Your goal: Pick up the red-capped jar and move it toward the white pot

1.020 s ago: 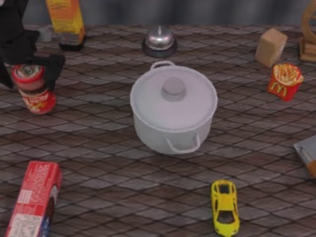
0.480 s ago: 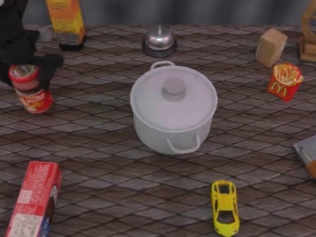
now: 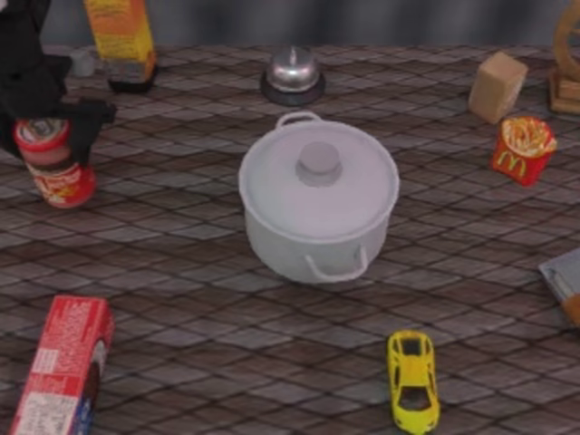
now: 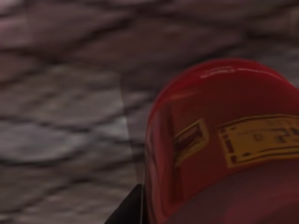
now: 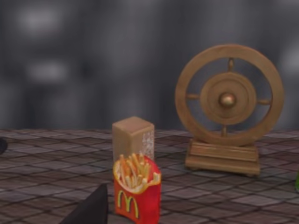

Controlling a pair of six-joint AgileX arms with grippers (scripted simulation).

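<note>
The red-capped jar [image 3: 54, 168] stands at the far left of the table, about upright, its red lid on top and its red-and-yellow label below. My left gripper [image 3: 53, 122] is shut on it, a black finger on each side of the lid. In the left wrist view the jar [image 4: 224, 140] fills the lower right of the picture. The white pot [image 3: 272, 236], lidded, with a grey knob and two loop handles, sits mid-table, well to the right of the jar. My right gripper [image 5: 96, 210] is out of the top view and shows only as a dark edge in the right wrist view.
An orange box [image 3: 122, 36] and a silver bell [image 3: 293, 72] stand at the back. A flat red box [image 3: 59, 372] lies front left, a yellow toy car [image 3: 412, 381] front centre. A fries carton [image 3: 524, 149], brown block [image 3: 497, 86] and wooden wheel [image 3: 566, 54] stand back right.
The jar, held in my left gripper, has shifted slightly to the left, with its tilt and size about the same. Nothing else has moved.
</note>
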